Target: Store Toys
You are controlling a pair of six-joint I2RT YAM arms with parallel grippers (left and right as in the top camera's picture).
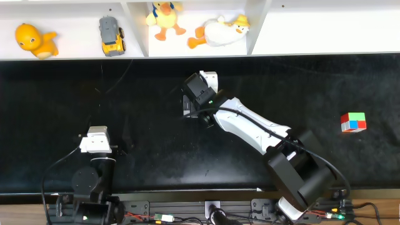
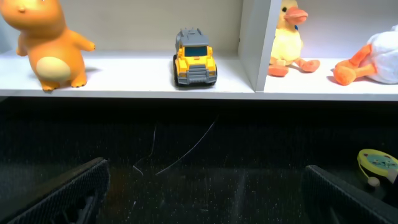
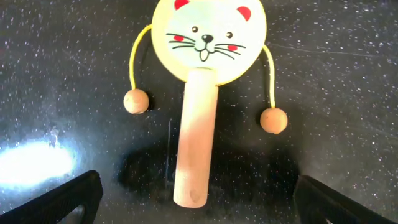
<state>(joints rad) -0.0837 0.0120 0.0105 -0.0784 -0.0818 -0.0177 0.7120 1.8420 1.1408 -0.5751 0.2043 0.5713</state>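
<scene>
A wooden rattle drum (image 3: pixel 199 124) with a pale cat face, a round handle and two beads on yellow strings lies flat on the black table. My right gripper (image 3: pixel 199 208) hangs above its handle end, open, with the handle between the wide-spread fingers and untouched. From above, the right gripper (image 1: pixel 192 103) is at the table's middle, near the shelf. My left gripper (image 2: pixel 202 199) is open with nothing in it, well above the table at the front left (image 1: pixel 97 134), facing the shelf. The left wrist view catches the drum's edge (image 2: pixel 377 165).
The white shelf (image 1: pixel 200 50) along the back holds an orange dinosaur figure (image 1: pixel 34 40), a yellow toy truck (image 1: pixel 111 35), a yellow plush duck (image 1: pixel 165 19) and a white plush duck (image 1: pixel 220 31). A colour cube (image 1: pixel 353 122) sits at the table's right.
</scene>
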